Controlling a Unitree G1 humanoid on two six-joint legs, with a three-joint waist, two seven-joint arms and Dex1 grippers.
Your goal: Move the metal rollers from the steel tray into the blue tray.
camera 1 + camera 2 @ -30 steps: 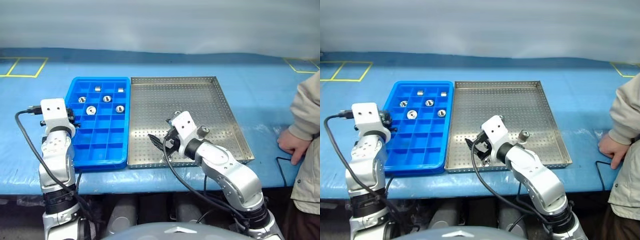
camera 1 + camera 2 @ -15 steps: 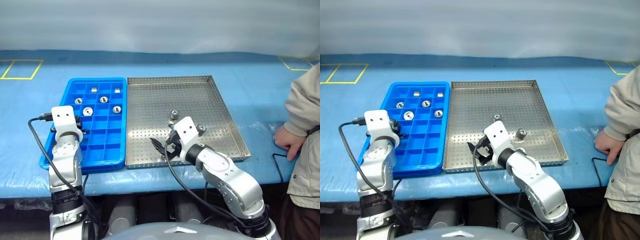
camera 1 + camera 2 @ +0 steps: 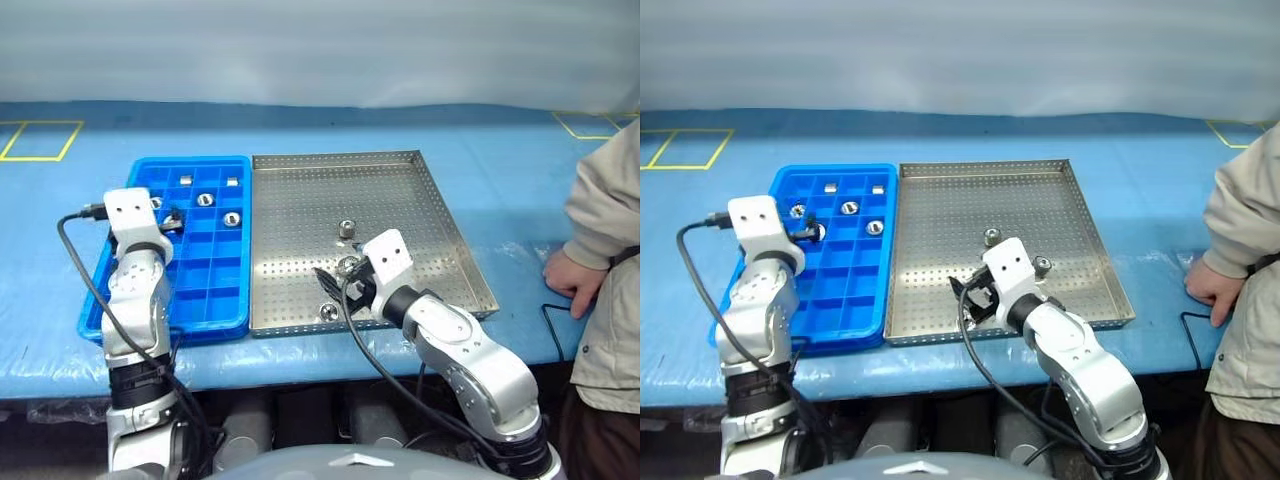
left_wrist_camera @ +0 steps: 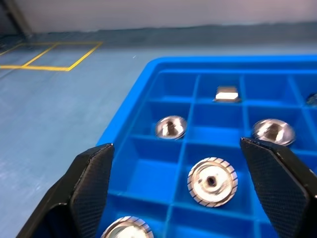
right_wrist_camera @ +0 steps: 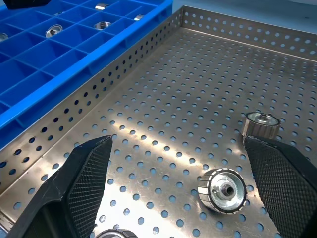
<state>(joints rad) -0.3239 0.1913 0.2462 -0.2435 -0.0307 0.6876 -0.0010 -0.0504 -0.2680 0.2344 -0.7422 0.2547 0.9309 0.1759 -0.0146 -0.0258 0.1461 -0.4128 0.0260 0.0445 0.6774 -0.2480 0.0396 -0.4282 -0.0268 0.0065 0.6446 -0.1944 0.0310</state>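
The blue tray [image 3: 200,300] lies left of the steel tray [image 3: 400,190] on the blue table. Several metal rollers [image 4: 212,181] sit in the blue tray's far compartments. My left gripper [image 3: 172,218] hovers open over those compartments, its fingers [image 4: 91,178] spread wide with nothing between them. In the steel tray, one roller [image 3: 347,229] stands near the middle, another [image 3: 328,312] lies by the near rim, and one more [image 5: 222,190] [image 5: 261,125] lies just ahead of my right gripper [image 3: 332,285]. That gripper is open low over the tray's near part and holds nothing.
A person in a beige jacket stands at the right, one hand [image 3: 568,278] resting on the table close to the steel tray's right rim. Yellow floor-style markings [image 3: 40,140] sit at the table's far left corner.
My left gripper has moved right from the blue tray's left edge to over its compartments, and its fingers have opened. The right gripper has shifted slightly right. The camera view has also shifted.
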